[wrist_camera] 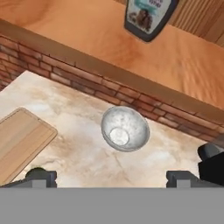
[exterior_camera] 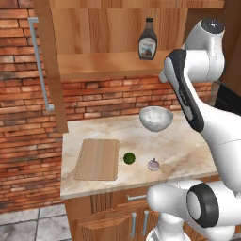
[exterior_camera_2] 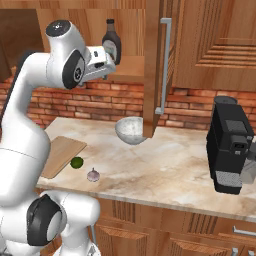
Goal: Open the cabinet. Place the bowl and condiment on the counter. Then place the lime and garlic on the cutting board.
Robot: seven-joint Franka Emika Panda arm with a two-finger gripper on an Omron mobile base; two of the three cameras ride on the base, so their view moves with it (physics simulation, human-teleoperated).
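White, faintly speckled round bowl (wrist_camera: pixel 125 128) sits on the beige marble-look counter (wrist_camera: pixel 70 131), centred beyond the gripper (wrist_camera: pixel 111 177), whose two dark fingertips (wrist_camera: pixel 41 176) stand spread wide and hold nothing. Farther past them, a slim dark brown condiment bottle (wrist_camera: pixel 148 17) stands on the wooden cabinet shelf (wrist_camera: pixel 87 35).

Veined, polished stone counter (exterior_camera: pixel 188 146); matt pale-wood cutting board (exterior_camera: pixel 97 159) (at its nine o'clock); speckled glazed bowl (exterior_camera: pixel 156 118); glossy dark condiment (exterior_camera: pixel 148 40); grained wooden cabinet (exterior_camera: pixel 103 33).
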